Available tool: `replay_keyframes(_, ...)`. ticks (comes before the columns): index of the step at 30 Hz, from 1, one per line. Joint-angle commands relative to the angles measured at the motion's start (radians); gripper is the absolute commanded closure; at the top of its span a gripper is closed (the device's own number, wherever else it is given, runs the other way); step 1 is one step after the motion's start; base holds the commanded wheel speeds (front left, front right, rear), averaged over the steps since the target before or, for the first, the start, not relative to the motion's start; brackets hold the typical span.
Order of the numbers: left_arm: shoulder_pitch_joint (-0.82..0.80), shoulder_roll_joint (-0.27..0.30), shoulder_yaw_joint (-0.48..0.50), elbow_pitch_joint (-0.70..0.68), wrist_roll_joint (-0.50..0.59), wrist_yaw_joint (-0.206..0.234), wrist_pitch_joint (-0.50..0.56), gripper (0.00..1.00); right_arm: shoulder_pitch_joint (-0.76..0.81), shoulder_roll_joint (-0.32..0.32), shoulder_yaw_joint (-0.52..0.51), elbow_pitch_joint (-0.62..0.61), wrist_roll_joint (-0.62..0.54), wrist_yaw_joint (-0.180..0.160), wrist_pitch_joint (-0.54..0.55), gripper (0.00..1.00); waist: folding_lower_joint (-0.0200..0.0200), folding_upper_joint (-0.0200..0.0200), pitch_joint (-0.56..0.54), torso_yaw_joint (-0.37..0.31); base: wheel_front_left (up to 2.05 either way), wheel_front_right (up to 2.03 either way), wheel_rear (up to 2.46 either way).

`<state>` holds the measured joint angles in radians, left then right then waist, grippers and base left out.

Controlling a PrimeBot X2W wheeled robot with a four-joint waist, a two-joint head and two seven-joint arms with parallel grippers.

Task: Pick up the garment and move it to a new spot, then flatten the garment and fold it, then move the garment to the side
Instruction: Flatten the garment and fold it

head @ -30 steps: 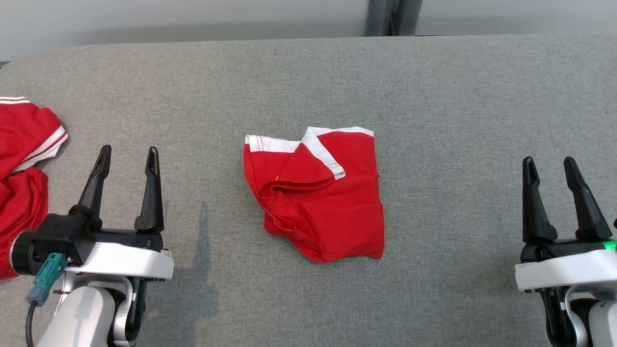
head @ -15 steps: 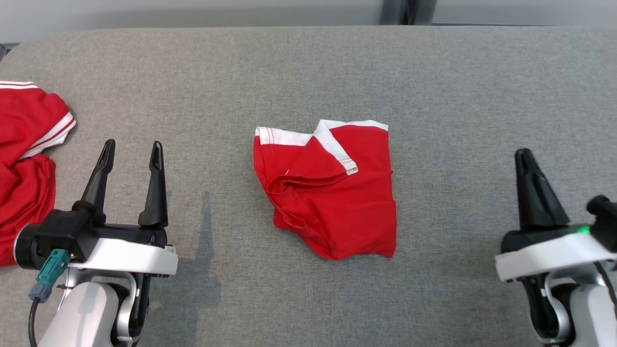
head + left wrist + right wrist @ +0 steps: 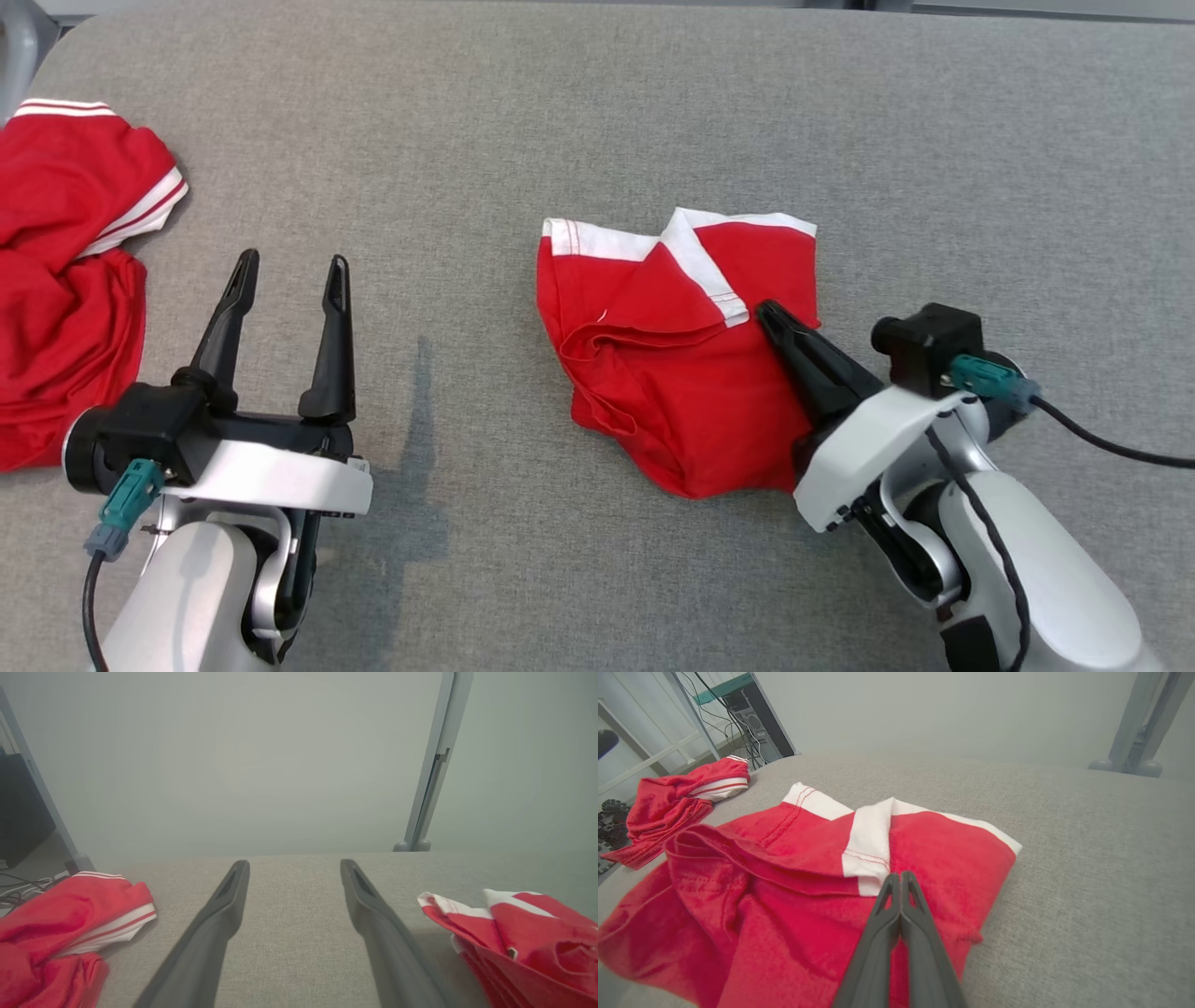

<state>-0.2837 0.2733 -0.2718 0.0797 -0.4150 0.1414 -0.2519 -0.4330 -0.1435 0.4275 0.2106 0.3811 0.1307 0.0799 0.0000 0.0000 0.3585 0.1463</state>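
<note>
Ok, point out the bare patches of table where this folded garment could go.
Bare table runs right of and beyond the folded garment, and between it and the left gripper. Crowded: far left, by the crumpled garment.

We swung our right gripper (image 3: 762, 308) in over the red garment's (image 3: 653, 373) right edge and pressed its fingers (image 3: 812, 364) together, our head dipping down.

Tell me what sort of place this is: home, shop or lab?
Likely a lab or test room: a grey fabric-covered work table, a computer tower with loose cables beside it, bare metal frame posts against a plain wall.
</note>
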Motion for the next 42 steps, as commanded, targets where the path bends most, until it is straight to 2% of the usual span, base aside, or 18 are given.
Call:
replay_keyframes(1, -0.020, 0.001, 0.003, 0.002, -0.001, -0.005, -0.007, 0.00, -0.021, -0.012, 0.010, 0.012, 0.012, 0.000, 0.010, 1.00, 0.0000, 0.0000, 0.005, 0.006, 0.00, 0.00, 0.00)
replay_keyframes(9, -0.038, -0.020, 0.002, 0.030, 0.004, -0.023, -0.011, 0.00, -0.138, -0.022, 0.120, 0.112, 0.057, 0.000, 0.048, 1.00, 0.0000, 0.0000, 0.016, 0.027, 0.00, 0.00, 0.00)
replay_keyframes(14, -0.048, -0.031, 0.002, 0.042, 0.012, -0.032, -0.012, 0.00, -0.228, -0.001, 0.190, 0.137, 0.103, 0.000, 0.044, 1.00, 0.0000, 0.0000, 0.023, 0.038, 0.00, 0.00, 0.00)
replay_keyframes(18, -0.054, -0.044, 0.002, 0.048, 0.016, -0.037, -0.013, 0.00, -0.302, 0.011, 0.239, 0.202, 0.139, 0.000, 0.042, 1.00, 0.0000, 0.0000, 0.026, 0.047, 0.00, 0.00, 0.00)
replay_keyframes(24, -0.050, -0.059, 0.012, 0.049, 0.026, -0.044, -0.013, 0.00, -0.339, 0.008, 0.253, 0.258, 0.178, 0.000, -0.027, 1.00, 0.0000, 0.0000, 0.021, 0.053, 0.00, 0.00, 0.00)
replay_keyframes(29, -0.035, -0.060, 0.030, 0.047, 0.034, -0.048, -0.013, 0.00, -0.307, -0.005, 0.219, 0.231, 0.180, 0.000, -0.115, 1.00, 0.0000, 0.0000, 0.007, 0.037, 0.00, 0.00, 0.00)
replay_keyframes(30, -0.032, -0.059, 0.034, 0.045, 0.037, -0.047, -0.013, 0.00, -0.298, -0.005, 0.193, 0.216, 0.176, 0.000, -0.145, 0.89, 0.0000, 0.0000, 0.003, 0.032, 0.00, 0.00, 0.00)
replay_keyframes(31, -0.028, -0.057, 0.039, 0.042, 0.039, -0.045, -0.013, 0.00, -0.285, -0.008, 0.176, 0.199, 0.166, 0.000, -0.167, 0.54, 0.0000, 0.0000, -0.001, 0.026, 0.00, 0.00, 0.00)
replay_keyframes(32, -0.023, -0.055, 0.044, 0.040, 0.039, -0.043, -0.013, 0.00, -0.268, -0.009, 0.152, 0.181, 0.156, 0.000, -0.191, 0.00, 0.0000, 0.0000, -0.005, 0.019, 0.00, 0.00, 0.00)
replay_keyframes(37, 0.000, -0.041, 0.059, 0.026, 0.045, -0.037, -0.013, 0.00, -0.156, -0.014, -0.004, 0.080, 0.078, 0.000, -0.262, 0.00, 0.0000, 0.0000, -0.032, -0.016, 0.00, 0.00, 0.00)
replay_keyframes(38, 0.000, -0.041, 0.059, 0.026, 0.045, -0.037, -0.013, 0.00, -0.156, -0.014, -0.004, 0.080, 0.078, 0.000, -0.262, 0.00, 0.0000, 0.0000, -0.032, -0.016, 0.00, 0.00, 0.00)
replay_keyframes(42, 0.021, -0.029, 0.061, 0.009, 0.052, -0.030, -0.011, 0.00, -0.055, -0.010, -0.156, -0.022, 0.007, 0.000, -0.277, 0.00, 0.0000, 0.0000, -0.050, -0.042, 0.00, 0.00, 0.00)
